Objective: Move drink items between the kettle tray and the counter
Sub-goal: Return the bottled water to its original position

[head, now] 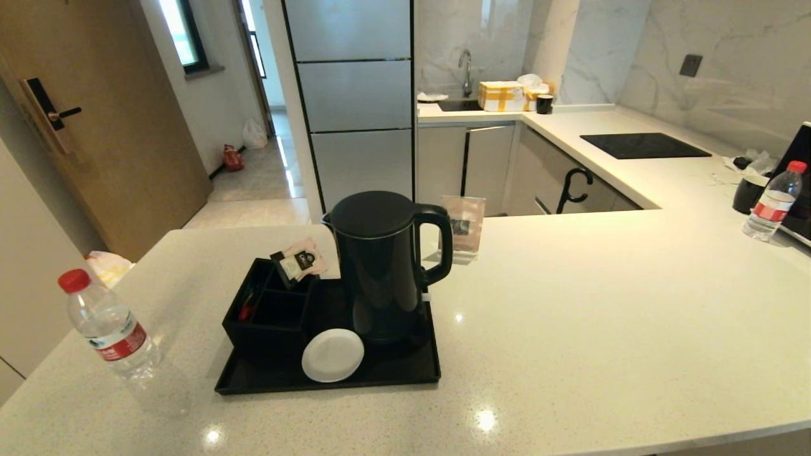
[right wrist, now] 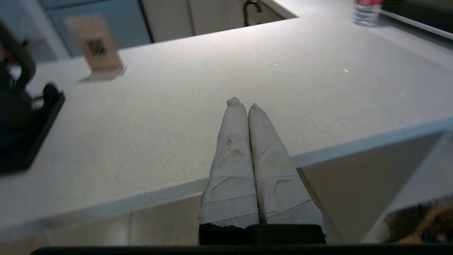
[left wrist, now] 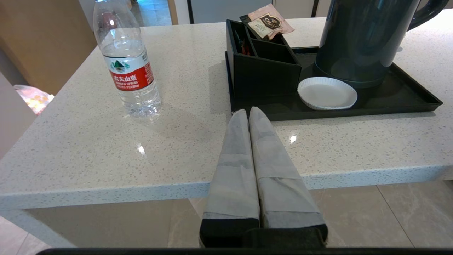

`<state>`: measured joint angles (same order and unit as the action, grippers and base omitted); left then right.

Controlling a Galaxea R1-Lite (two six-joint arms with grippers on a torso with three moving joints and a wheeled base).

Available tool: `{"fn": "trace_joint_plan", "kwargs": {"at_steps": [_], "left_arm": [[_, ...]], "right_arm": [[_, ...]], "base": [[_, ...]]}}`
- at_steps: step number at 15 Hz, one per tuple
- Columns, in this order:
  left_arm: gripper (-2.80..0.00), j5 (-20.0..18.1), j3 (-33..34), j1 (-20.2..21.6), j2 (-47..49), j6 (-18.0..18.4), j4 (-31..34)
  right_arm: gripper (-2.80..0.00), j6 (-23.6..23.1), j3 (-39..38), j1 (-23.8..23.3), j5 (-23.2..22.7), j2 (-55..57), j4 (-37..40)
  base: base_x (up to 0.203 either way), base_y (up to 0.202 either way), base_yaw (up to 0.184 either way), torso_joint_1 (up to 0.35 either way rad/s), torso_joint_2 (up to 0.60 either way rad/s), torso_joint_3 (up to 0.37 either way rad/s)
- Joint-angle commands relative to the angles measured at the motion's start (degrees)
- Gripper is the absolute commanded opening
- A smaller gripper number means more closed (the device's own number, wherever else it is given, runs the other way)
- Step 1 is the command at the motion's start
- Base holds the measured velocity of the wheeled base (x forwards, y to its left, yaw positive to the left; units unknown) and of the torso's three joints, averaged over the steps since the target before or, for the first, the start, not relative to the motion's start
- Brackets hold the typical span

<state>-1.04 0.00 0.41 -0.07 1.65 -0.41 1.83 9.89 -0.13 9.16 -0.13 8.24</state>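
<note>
On the bench (head: 570, 304), one kettle (head: 380, 266) is seated on the kettle tray (head: 405, 373); two water bottles (head: 111, 326) (head: 772, 201) are seen, one at each end. Left hand (left wrist: 249, 111) and right hand (right wrist: 242, 104): both closed, nothing held.

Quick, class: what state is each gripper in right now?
Left gripper: jaws closed, holding nothing, near the counter edge.
Right gripper: jaws closed, holding nothing.

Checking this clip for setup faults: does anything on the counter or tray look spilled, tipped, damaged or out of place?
Nothing stands out. The kettle stands upright on the tray, both water bottles are upright and capped on the counter, and no spill shows.
</note>
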Motion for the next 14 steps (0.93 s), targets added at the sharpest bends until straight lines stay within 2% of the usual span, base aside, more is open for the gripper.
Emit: {"fn": "trace_joint_plan", "kwargs": {"at_steps": [1, 2, 4, 6, 10, 14], "left_arm": [[-2.80, -0.02, 0.00, 0.02, -0.01, 0.02, -0.02], [-2.80, -0.02, 0.00, 0.02, -0.01, 0.02, -0.02], [-2.80, -0.02, 0.00, 0.02, -0.01, 0.02, -0.02], [-2.80, -0.02, 0.00, 0.02, -0.01, 0.02, -0.02], [-2.80, -0.02, 0.00, 0.02, -0.01, 0.02, -0.02], [-2.80, -0.02, 0.00, 0.02, 0.07, 0.02, -0.02]], "right_arm": [[-2.80, -5.65, -9.00, 0.03, -5.34, 0.13, -11.46], [-2.80, -7.33, -9.88, 0.04, -7.54, 0.13, -13.21], [-2.80, -5.59, -9.71, 0.02, -9.61, 0.13, -10.29], [-2.80, -3.74, -9.85, -0.04, -9.35, 0.15, -8.23], [-2.80, -4.20, -9.89, -0.04, -9.42, 0.13, -8.51], [-2.80, -2.62, -9.98, 0.05, -9.24, 0.13, -8.24]], "base": [[0.000, 0.000, 0.000, 0.000, 0.00, 0.000], [0.000, 0.000, 0.000, 0.000, 0.00, 0.000], [0.000, 0.000, 0.000, 0.000, 0.00, 0.000], [0.000, 0.000, 0.000, 0.000, 0.00, 0.000], [0.000, 0.000, 0.000, 0.000, 0.00, 0.000], [0.000, 0.000, 0.000, 0.000, 0.00, 0.000]]}}
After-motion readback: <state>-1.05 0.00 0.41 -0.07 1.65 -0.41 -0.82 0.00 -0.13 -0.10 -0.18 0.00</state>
